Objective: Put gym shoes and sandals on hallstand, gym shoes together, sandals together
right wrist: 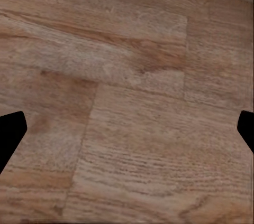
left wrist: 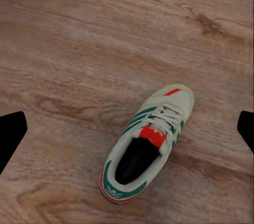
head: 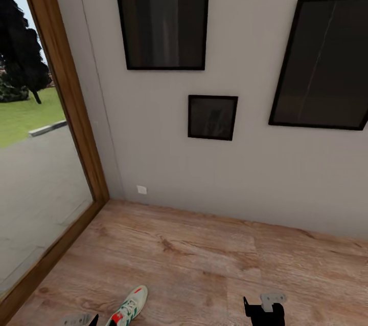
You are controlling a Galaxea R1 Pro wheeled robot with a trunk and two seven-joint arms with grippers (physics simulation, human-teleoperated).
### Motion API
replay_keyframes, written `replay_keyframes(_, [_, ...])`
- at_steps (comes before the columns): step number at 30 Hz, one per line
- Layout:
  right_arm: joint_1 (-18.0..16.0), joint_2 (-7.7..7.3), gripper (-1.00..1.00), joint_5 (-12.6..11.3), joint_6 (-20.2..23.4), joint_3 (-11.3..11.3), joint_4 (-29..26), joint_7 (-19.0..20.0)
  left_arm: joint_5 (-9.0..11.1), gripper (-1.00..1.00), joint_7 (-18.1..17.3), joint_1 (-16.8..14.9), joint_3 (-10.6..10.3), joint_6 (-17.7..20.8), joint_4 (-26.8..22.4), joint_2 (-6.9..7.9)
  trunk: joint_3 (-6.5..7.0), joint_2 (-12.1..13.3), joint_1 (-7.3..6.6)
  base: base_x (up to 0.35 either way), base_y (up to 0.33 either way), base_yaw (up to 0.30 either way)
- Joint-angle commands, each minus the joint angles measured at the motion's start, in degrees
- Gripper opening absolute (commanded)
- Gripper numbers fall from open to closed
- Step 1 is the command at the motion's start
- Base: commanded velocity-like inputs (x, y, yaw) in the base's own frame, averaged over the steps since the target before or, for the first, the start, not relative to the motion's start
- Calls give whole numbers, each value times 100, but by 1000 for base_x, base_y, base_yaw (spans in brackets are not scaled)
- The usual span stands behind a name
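One gym shoe (left wrist: pixel 148 145), white with green stripes and a red-orange tongue, lies upright on the corridor floor (left wrist: pixel 79 49). It also lies at the near edge of the head view, gym shoe (head: pixel 129 308). My left gripper (left wrist: pixel 132 126) hovers open above it, a finger far out on each side of the shoe, touching nothing. In the head view the left gripper (head: pixel 84 320) sits just left of the shoe. My right gripper (right wrist: pixel 132 123) is open over bare planks, and the right gripper (head: pixel 263 308) is well to the shoe's right. The sandals and the hallstand are out of view.
A grey-white wall (head: pixel 153 162) with three dark framed pictures (head: pixel 162 11) stands ahead. A wood-framed glass panel (head: pixel 71 111) closes the left side, with lawn and pavement beyond. A small white socket (head: pixel 141 189) sits low on the wall.
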Motion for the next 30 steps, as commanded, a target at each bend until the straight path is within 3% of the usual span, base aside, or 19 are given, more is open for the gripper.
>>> replay_keyframes(1, [-5, -2, 100, -60, -18, 49, 5, -15, 22, 100, -56, -3, 36, -3, 4, -2, -3, -2, -1, 0, 0, -289])
replay_keyframes(13, [-5, -2, 100, -60, -18, 51, 5, -15, 22, 100, -56, -3, 36, -3, 4, -2, 28, -2, -1, -18, 10, -290])
replay_keyframes(30, [-5, -2, 100, -60, -18, 55, 5, -15, 22, 100, -56, -3, 36, -3, -5, -2, 61, -2, -1, -74, 116, -291])
